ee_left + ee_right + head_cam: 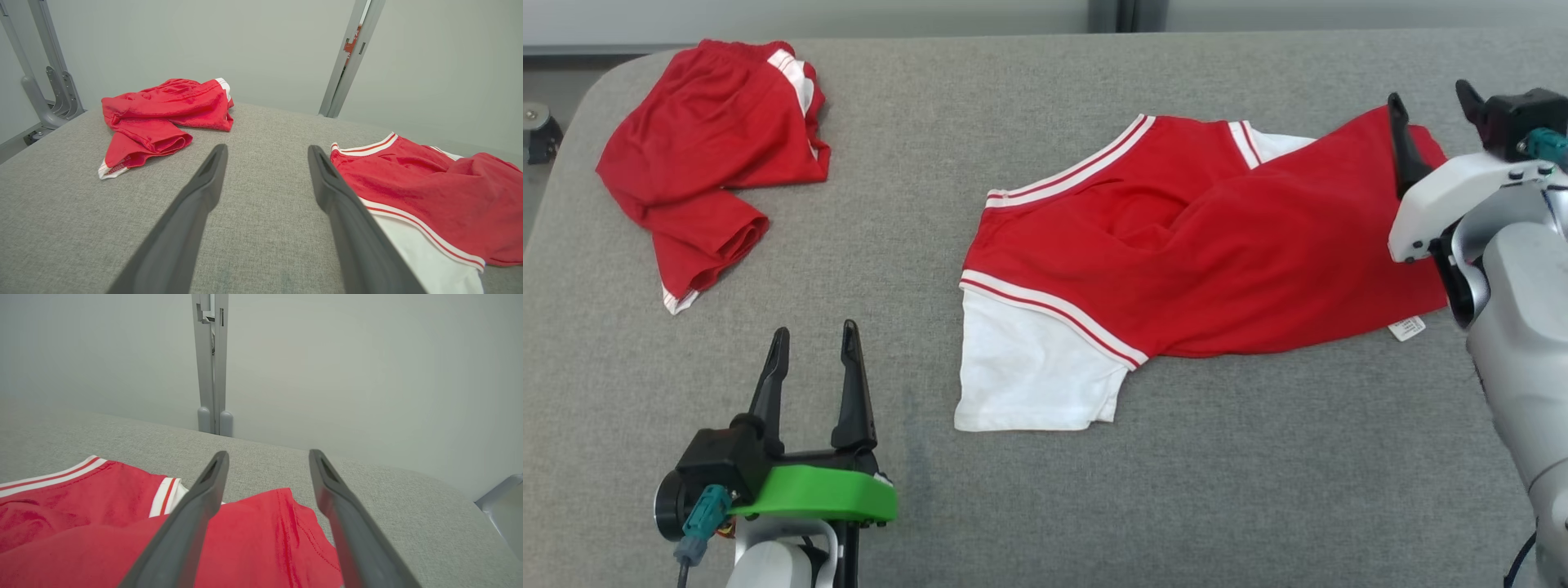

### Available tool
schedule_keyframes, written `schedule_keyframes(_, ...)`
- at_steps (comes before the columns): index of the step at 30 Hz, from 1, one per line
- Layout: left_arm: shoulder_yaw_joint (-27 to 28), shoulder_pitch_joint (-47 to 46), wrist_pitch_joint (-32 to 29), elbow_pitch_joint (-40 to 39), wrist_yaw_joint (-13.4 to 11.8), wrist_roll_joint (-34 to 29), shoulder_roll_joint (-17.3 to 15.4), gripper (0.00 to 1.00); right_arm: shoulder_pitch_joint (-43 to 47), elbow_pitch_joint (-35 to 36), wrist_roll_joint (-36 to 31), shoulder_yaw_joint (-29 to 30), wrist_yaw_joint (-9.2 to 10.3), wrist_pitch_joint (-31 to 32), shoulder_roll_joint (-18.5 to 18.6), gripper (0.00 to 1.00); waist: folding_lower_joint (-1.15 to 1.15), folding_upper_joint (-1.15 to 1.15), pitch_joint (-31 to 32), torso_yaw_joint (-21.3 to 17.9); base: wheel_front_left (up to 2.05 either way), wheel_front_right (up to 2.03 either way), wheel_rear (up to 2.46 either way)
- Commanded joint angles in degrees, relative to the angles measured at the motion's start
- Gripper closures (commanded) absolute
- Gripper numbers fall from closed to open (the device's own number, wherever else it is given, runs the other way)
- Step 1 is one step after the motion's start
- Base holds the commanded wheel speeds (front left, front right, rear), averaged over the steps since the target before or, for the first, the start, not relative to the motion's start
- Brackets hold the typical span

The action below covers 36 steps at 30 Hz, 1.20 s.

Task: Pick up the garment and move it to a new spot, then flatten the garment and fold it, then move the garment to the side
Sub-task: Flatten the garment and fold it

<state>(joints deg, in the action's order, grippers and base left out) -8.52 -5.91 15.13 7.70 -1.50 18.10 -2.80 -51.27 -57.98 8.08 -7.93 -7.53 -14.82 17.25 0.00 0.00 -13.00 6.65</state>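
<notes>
On the grey desk (1176,490), head view, the garment (1217,261) lies right of centre: a rumpled red shirt with white sleeves and striped trim. The left fingers (852,384) stand spread and empty near its white sleeve. The right fingers (1401,147) are parted over its right edge. Left wrist view: a red bundle (163,110) lies well apart. Right wrist view: fingers released, red cloth beneath.

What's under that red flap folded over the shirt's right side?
Beneath the red flap of the red-and-white jersey T-shirt, a white sleeve edge pokes out; the shirt's remaining layers there are covered.
</notes>
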Motion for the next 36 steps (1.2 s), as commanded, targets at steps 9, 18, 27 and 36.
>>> schedule_keyframes(9,1.5,3.2,0.0,1.5,0.4,1.1,-0.2,0.0,18.9,18.9,1.8,2.0,0.08,-0.4,-4.2,0.0,0.0,0.0,6.0,-4.8,0.0,0.0,0.0)
schedule_keyframes(18,2.5,6.1,0.0,1.6,0.8,1.8,-0.2,0.0,33.1,31.7,-0.7,5.3,0.08,-0.4,-10.9,0.0,0.0,0.0,8.3,-5.8,0.0,0.0,0.0)
schedule_keyframes(27,2.8,8.7,0.0,1.4,0.5,2.1,-0.2,0.0,40.3,36.3,-1.4,6.8,0.08,-0.4,-14.0,0.0,0.0,0.0,10.5,-5.7,0.0,0.0,0.0)
schedule_keyframes(36,2.4,9.7,0.0,1.7,0.4,1.6,-0.2,0.0,41.6,36.6,-1.1,5.9,0.08,-0.4,-14.3,0.0,0.0,0.0,11.4,-5.5,0.0,0.0,0.0)
